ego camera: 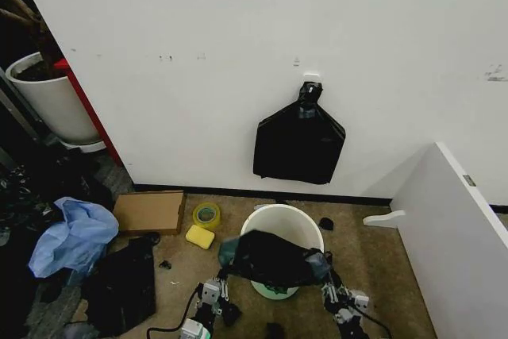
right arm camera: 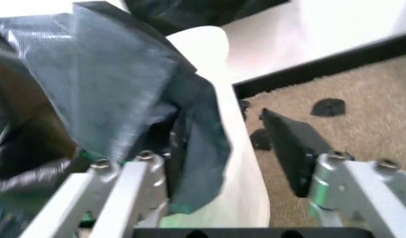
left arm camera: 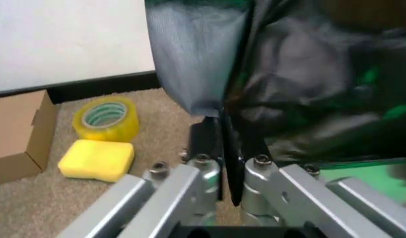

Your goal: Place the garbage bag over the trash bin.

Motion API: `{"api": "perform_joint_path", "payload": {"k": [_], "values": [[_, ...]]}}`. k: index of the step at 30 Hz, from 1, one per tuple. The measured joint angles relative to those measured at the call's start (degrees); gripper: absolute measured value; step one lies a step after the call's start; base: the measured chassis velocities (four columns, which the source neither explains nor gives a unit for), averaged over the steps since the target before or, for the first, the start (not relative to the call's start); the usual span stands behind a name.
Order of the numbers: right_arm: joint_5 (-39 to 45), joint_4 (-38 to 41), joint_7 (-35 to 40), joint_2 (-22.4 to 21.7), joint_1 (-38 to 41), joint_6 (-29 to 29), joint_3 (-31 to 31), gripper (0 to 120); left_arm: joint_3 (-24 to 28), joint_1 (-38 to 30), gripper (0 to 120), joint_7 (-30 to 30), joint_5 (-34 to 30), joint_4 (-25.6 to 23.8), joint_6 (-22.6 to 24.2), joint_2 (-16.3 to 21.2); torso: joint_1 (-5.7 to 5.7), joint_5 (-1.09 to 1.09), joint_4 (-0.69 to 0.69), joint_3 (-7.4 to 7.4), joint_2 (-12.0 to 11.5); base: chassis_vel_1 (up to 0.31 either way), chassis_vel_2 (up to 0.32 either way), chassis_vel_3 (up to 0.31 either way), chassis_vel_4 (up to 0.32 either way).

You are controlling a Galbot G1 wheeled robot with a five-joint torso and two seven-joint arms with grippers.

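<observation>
The white trash bin [ego camera: 295, 224] stands on the carpet below the wall. The glossy black garbage bag [ego camera: 274, 260] is stretched across the bin's near rim, between my two grippers. My left gripper [ego camera: 221, 282] holds the bag's left edge; in the left wrist view its fingers [left arm camera: 206, 141] are shut on a fold of the garbage bag [left arm camera: 296, 89]. My right gripper [ego camera: 327, 275] is at the bag's right edge. In the right wrist view my right gripper [right arm camera: 236, 148] stands open astride the trash bin's rim [right arm camera: 239, 163], with the garbage bag [right arm camera: 117, 89] draped over its inner finger.
A black bundle [ego camera: 300, 144] hangs on the wall above the bin. A yellow sponge [ego camera: 200, 236], a tape roll [ego camera: 206, 214] and a cardboard box [ego camera: 149, 211] lie to the left. A dark cloth heap [ego camera: 123, 287] and blue plastic [ego camera: 73, 236] are farther left. A white panel [ego camera: 452, 228] stands at the right.
</observation>
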Motion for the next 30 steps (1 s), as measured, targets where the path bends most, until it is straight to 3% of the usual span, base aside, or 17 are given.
{"api": "perform_joint_path", "payload": {"k": [4,5,7,9,15,19,20,22,25,28,30], "values": [[-4.2,-0.13,-0.89,-1.31,-1.58,1.42,0.62,58,0.01,1.83,19,-1.67,-0.02,-3.51,1.33,2.41,0.0,-0.01,0.0,0.0,0.0,0.0,0.0,0.0,0.0],[-5.37,-0.42,-1.89,-1.81,-2.0,2.12,1.2,67,0.01,2.38,24,-2.49,0.08,-4.68,1.68,3.74,0.0,0.0,0.0,0.0,0.0,0.0,0.0,0.0,0.0],[-6.39,-1.04,-6.85,-2.68,-2.81,3.41,3.26,75,-0.03,3.33,32,-3.68,0.3,-6.5,2.09,7.03,0.0,0.01,0.0,0.0,0.0,0.0,0.0,0.0,0.0],[-6.57,-1.29,-9.04,-2.92,-3.05,3.65,4.13,78,-0.04,3.57,36,-3.92,0.34,-6.96,2.2,7.9,0.0,0.01,0.0,0.0,0.0,0.0,0.0,0.0,0.0],[-10.61,-4.02,-29.6,-4.59,-5.13,6.53,15.6,99,-0.38,5.75,61,-4.42,1.53,-9.83,2.21,13.13,0.0,0.01,0.0,0.0,0.0,0.0,0.0,0.0,0.0],[-10.29,-4.98,-37.97,-4.72,-5.13,7.88,19.63,100,-0.54,6.4,71,-4.61,2.43,-10.28,1.38,13.65,0.0,0.0,0.0,0.0,0.0,0.0,0.0,0.0,0.0],[-7.7,-5.12,-44.18,-4.73,-4.79,8.41,21.7,100,-0.63,6.8,78,-4.64,3.3,-10.69,0.42,13.74,0.0,0.0,0.0,0.0,0.0,0.0,0.0,0.0,0.0],[-2.89,-3.67,-48.23,-4.63,-3.91,8.39,22.47,100,-0.78,7.16,86,-4.53,4.59,-11.51,-1.6,13.41,0.0,0.0,-0.01,0.0,0.0,0.0,0.0,0.0,0.0],[-0.02,-0.6,-44.18,-4.54,-2.49,7.11,21.24,100,-0.93,7.3,94,-4.26,5.28,-12.45,-3.6,12.64,0.0,0.0,-0.01,0.01,0.0,0.0,0.0,0.0,0.0],[-0.26,5.51,-25.7,-4.65,0.97,1.41,17.53,100,-1.33,7.41,100,-4.21,5.13,-14.15,-5.55,11.68,0.0,0.02,0.0,0.01,0.0,0.0,0.0,0.0,0.0],[-1.32,8.95,-15.43,-5.64,4.19,-7.06,15.49,100,-1.53,7.43,100,-4.3,4.1,-15.66,-6.08,10.93,0.0,-0.01,0.02,0.01,0.0,0.0,0.0,0.0,0.0]]}}
